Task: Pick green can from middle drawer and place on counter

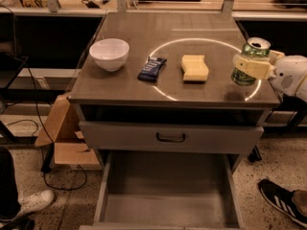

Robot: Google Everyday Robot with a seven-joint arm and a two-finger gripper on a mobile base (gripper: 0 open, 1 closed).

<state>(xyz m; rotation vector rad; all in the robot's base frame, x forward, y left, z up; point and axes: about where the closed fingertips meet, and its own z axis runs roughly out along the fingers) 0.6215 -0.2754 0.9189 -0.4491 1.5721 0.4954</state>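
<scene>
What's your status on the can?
Gripper shut on can, at counter's right edge. Can not yet released. Sponge apart, to its left.

Speckled terrazzo floor [278, 162] surrounds the counter [144, 32], with a cardboard box [62, 133] and black cables [33, 95] at left, dim shelving [48, 74] behind under warm light.
</scene>
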